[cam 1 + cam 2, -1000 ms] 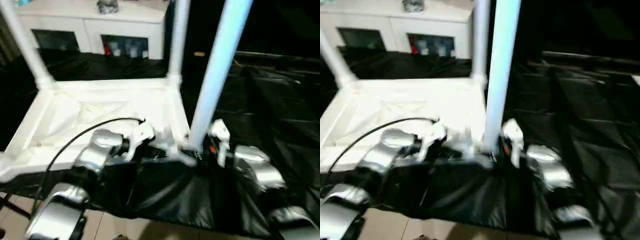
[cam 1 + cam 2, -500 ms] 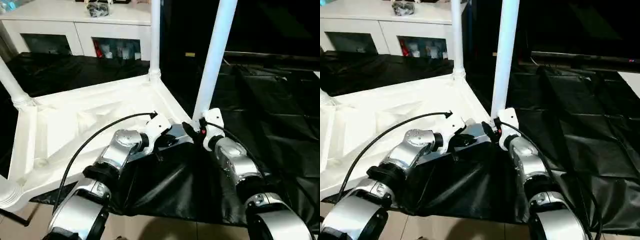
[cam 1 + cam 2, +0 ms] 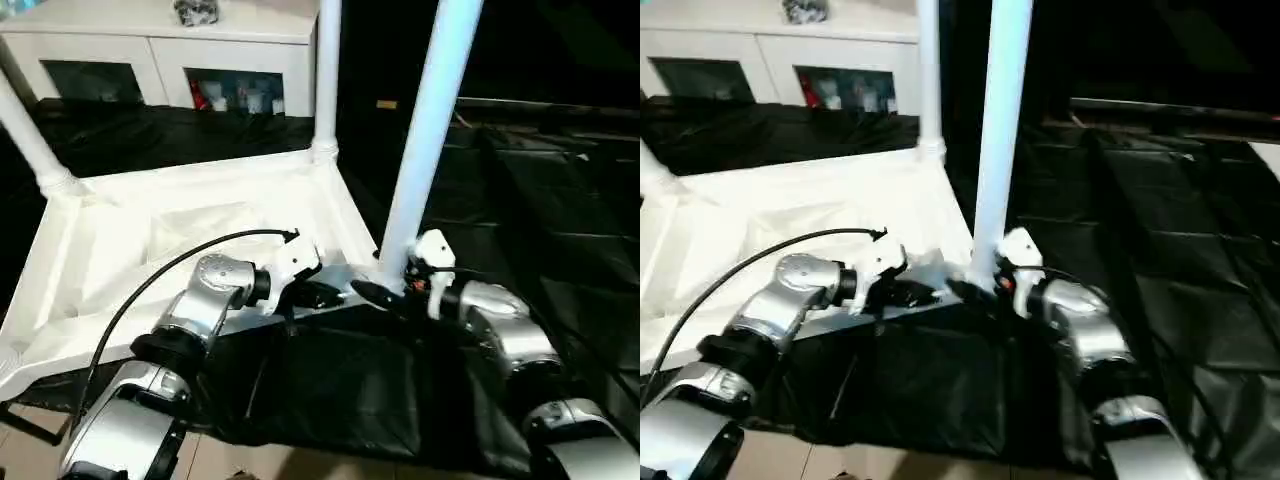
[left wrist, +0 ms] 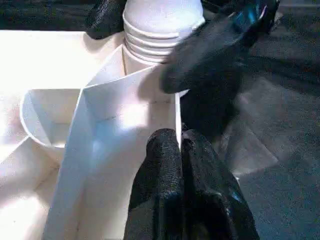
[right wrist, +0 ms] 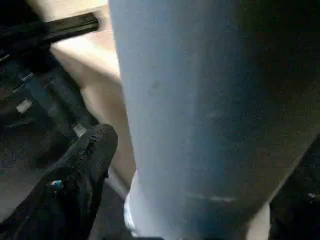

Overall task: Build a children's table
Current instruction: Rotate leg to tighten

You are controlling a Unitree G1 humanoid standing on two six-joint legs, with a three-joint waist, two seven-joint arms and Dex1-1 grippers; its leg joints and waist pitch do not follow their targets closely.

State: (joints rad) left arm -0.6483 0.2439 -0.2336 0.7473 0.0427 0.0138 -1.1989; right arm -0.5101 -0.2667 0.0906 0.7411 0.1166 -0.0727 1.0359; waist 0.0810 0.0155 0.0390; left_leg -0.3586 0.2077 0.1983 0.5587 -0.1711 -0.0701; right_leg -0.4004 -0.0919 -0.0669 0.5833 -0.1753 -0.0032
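The top (image 3: 200,235) lies upside down on a desk (image 3: 560,200) draped in black sheet, ribs up. Three legs stand in its corner sockets: near-right leg (image 3: 425,140) by the arms, far-right leg (image 3: 327,80), far-left leg (image 3: 30,140). The near-left corner runs off the edge of view, can't tell if it has a leg.

Left tool (image 4: 182,150) is shut tight, fingers pinching the thin side wall of the top just by the near-right socket. Right tool (image 3: 385,292) sits at the base of that leg, fingers either side of it with gaps showing, so prob. spread, not clamped.

Handling, my guess: hollow white plastic, light, stiff enough but walls flex if squeezed; smooth, so slippery on the tube. The legs are long, so they lever hard on the sockets. Best hold is low on the leg near the ribbed collar (image 4: 160,30), or on the rim wall.

The sheet is wrinkly and slick, so the top may skate. Room: white glass-door cabinet (image 3: 180,60) behind, tiled floor (image 3: 30,450) near.
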